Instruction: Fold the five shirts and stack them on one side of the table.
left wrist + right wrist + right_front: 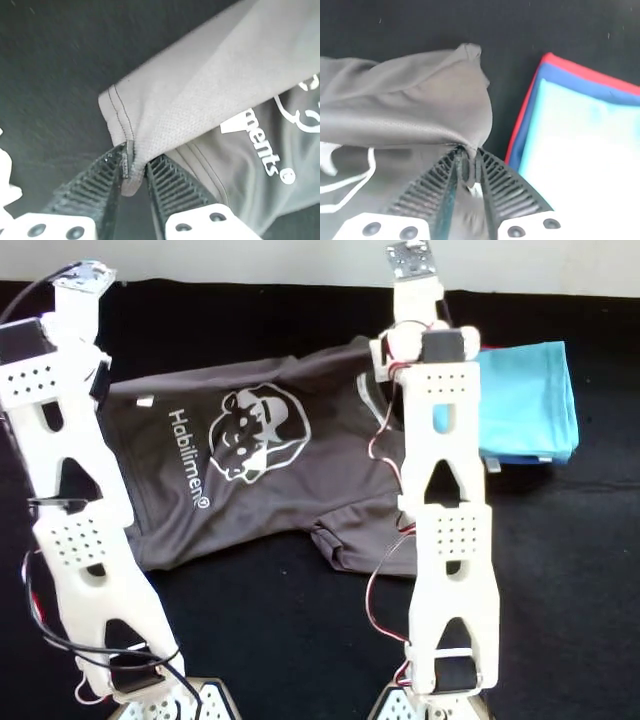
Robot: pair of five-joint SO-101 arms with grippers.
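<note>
A grey shirt (260,470) with a white print lies spread across the black table. My left gripper (134,172) is shut on a hemmed corner of the grey shirt (200,95), at the shirt's far left end in the high view. My right gripper (467,167) is shut on a fold of the grey shirt (420,120) at its far right end. Beside it is a stack of folded shirts (530,400), turquoise on top with blue and red edges (530,115) under it. In the high view both white arms (445,500) hide the gripped spots.
The black table (290,630) has free room in front of the grey shirt between the two arm bases. The folded stack (580,165) sits at the far right, close to my right gripper.
</note>
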